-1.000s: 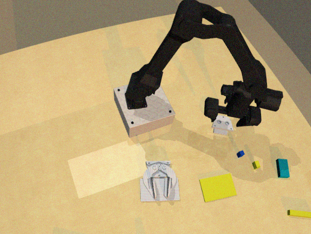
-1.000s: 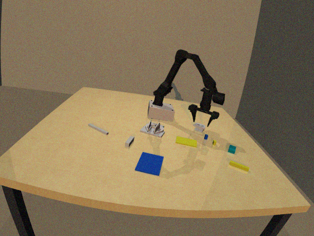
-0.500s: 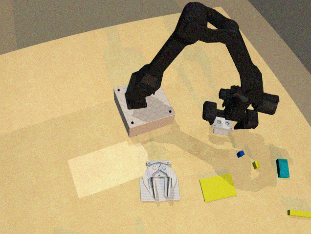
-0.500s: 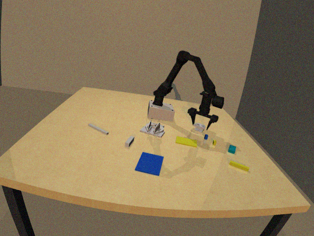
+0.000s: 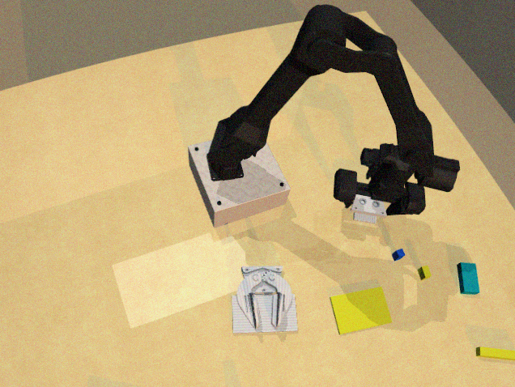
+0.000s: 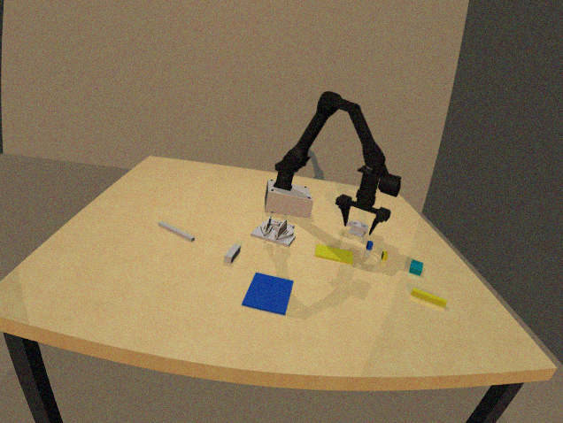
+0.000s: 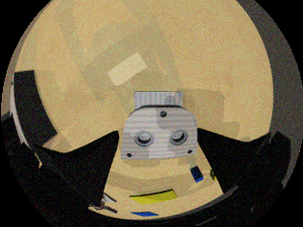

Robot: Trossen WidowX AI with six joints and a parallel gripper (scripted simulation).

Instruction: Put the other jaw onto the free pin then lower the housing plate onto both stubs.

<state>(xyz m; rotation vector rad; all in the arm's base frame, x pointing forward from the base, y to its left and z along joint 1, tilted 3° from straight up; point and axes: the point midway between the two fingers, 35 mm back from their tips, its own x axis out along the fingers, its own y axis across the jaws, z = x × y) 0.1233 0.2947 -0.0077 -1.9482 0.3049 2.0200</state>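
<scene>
The light grey housing plate (image 5: 369,210) (image 6: 358,227) (image 7: 161,147), with two round holes, rests on a ribbed block (image 5: 364,218) (image 7: 158,99). My gripper (image 5: 368,207) (image 6: 358,233) (image 7: 158,133) is open, its fingertips on either side of the plate with nothing held. Whether they touch its edges is unclear. The grey base (image 5: 265,314) (image 6: 284,242) lies away to the left in the top view. On it the left jaw (image 5: 244,297) and right jaw (image 5: 285,297) stand side by side, their round ends close together at the back. The exact tooth contact is too small to tell.
A small blue block (image 5: 398,254) (image 6: 369,245) (image 7: 197,173) and yellow cube (image 5: 424,273) lie near the plate. A yellow slab (image 5: 354,312) (image 6: 334,254) lies right of the base. A teal block (image 5: 468,278), yellow bar (image 5: 495,353), blue tile (image 6: 268,294) and grey bars (image 6: 176,231) (image 6: 232,253) lie farther out.
</scene>
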